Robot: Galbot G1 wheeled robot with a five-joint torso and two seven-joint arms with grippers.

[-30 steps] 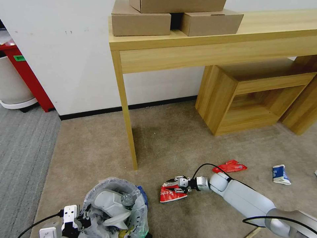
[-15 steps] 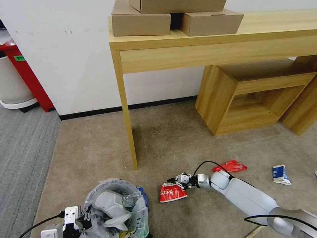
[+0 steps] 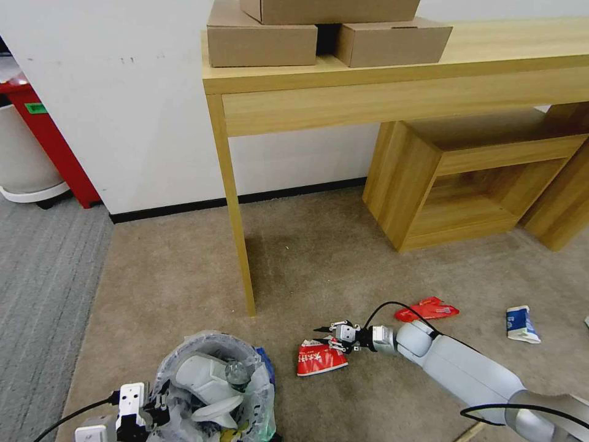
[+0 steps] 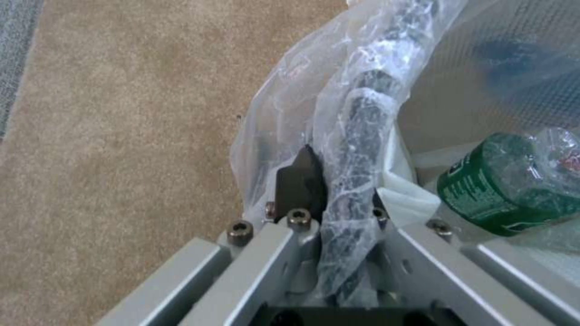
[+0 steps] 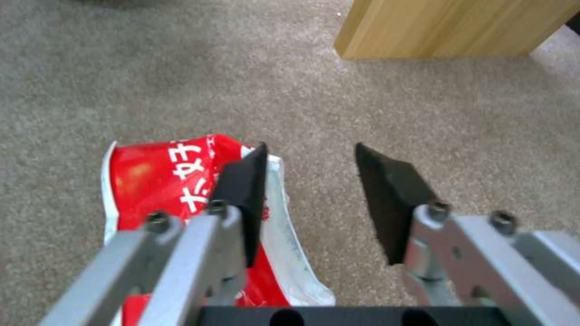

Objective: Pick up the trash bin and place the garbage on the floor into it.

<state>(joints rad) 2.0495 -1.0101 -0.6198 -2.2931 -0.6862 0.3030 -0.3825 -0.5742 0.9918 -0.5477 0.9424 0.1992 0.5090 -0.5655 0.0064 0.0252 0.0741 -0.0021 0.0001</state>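
I see my right hand (image 3: 325, 336) with its black pads spread apart over the crushed red-and-white paper cup (image 3: 321, 356) on the tan carpet, 1 pad (image 5: 242, 194) above the cup. My left hand (image 4: 335, 190) clamps the rim of the bag-lined round trash bin (image 3: 211, 383).

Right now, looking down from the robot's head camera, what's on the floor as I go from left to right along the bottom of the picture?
left gripper holding the bin's rim → trash bin → crushed red-white cup → right gripper, open by the cup → red wrapper → blue-white carton
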